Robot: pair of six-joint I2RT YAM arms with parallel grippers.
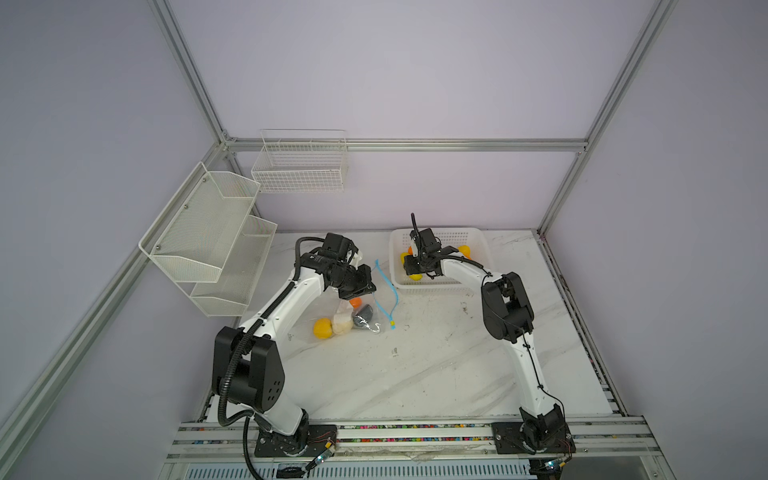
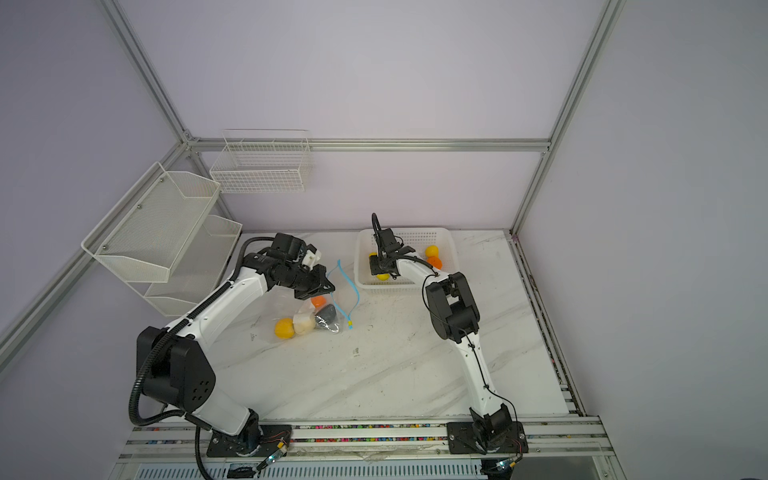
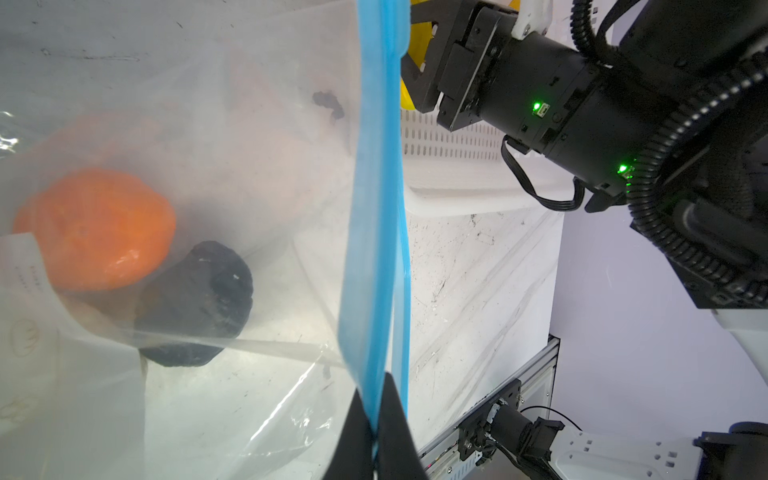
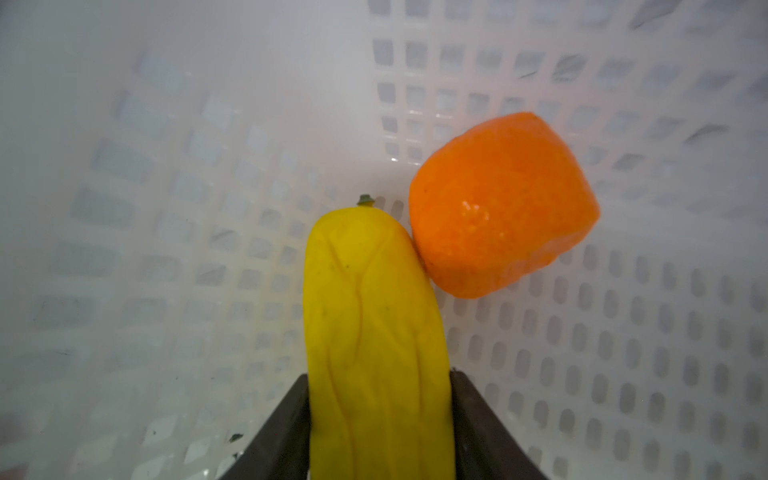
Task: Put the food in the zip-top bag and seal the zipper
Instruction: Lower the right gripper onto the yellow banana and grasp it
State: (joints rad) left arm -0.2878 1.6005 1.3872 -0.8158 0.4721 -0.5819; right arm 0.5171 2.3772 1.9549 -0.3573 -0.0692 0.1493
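The clear zip-top bag (image 1: pixel 332 309) lies left of centre on the table. Inside it are a yellow round (image 1: pixel 322 328), a cream ball (image 1: pixel 341 324), a black lump (image 3: pixel 199 303) and an orange ball (image 3: pixel 95 228). My left gripper (image 3: pixel 376 399) is shut on the light-blue zipper (image 3: pixel 376 166) and holds that edge raised. The slider tab (image 1: pixel 391 324) hangs at the near end. My right gripper (image 4: pixel 380 382) is down inside the white basket (image 1: pixel 478 241). Its fingers press both sides of the long yellow piece (image 4: pixel 374 311). An orange ball (image 4: pixel 503 203) touches that piece.
A yellow round (image 1: pixel 464 250) and another orange ball (image 2: pixel 435 262) lie at the right end of the basket. Two-tier mesh shelves (image 1: pixel 208 237) hang on the left wall. A wire basket (image 1: pixel 299 166) hangs on the back wall. The marble table (image 1: pixel 415 365) ends at a metal rail in front.
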